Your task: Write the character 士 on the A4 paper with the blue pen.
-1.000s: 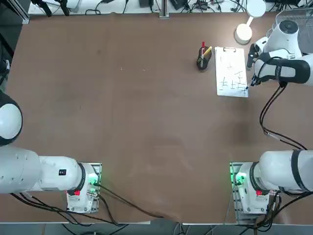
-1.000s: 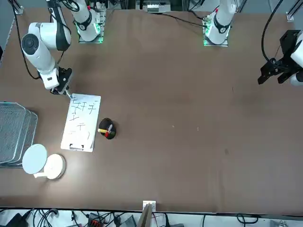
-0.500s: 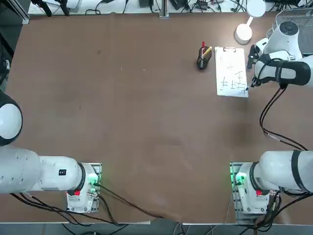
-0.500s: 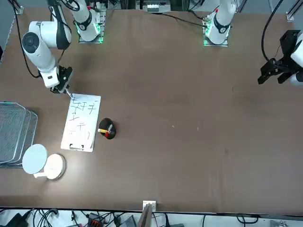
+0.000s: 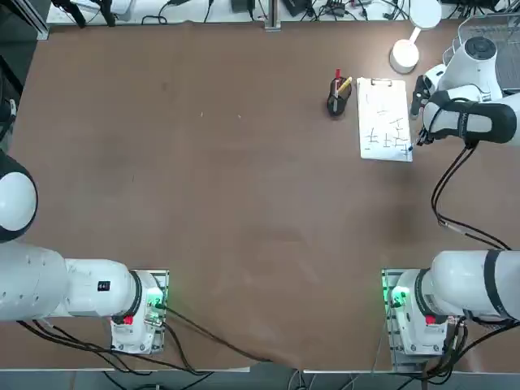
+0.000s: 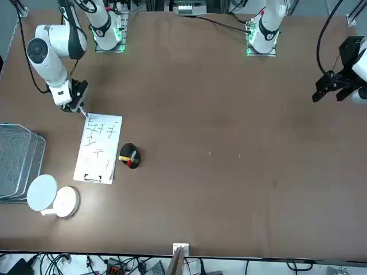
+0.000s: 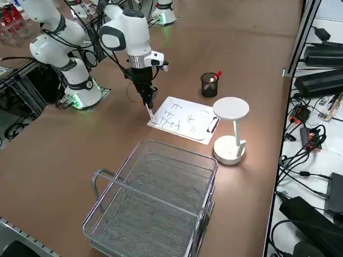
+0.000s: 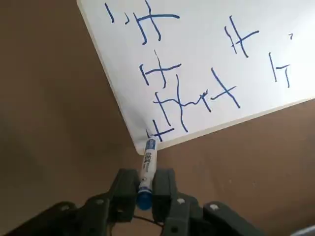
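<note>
The A4 paper [image 5: 383, 119] [image 6: 99, 146] [image 7: 181, 118] [image 8: 211, 54] lies at the table's far right, its clip on the far short edge, with several blue cross-like characters on it. My right gripper [image 5: 418, 140] [image 6: 76, 106] [image 7: 145, 98] [image 8: 144, 188] hangs over the sheet's near right corner, shut on the blue pen [image 8: 146, 167] [image 7: 149, 112] [image 6: 84, 114]. The pen points down and its tip is at that corner, by a small cross mark; whether it touches the paper I cannot tell.
A black pen cup [image 5: 335, 101] [image 6: 130, 158] [image 7: 208, 84] with a red and a yellow pen stands just left of the paper. A white desk lamp [image 5: 405, 50] [image 7: 230, 128] stands beyond the sheet. A wire basket [image 7: 155, 203] [image 6: 18, 160] sits to the right.
The right gripper with the pen has shifted slightly, keeping its tip at the sheet's near right corner. Nothing else has moved.
</note>
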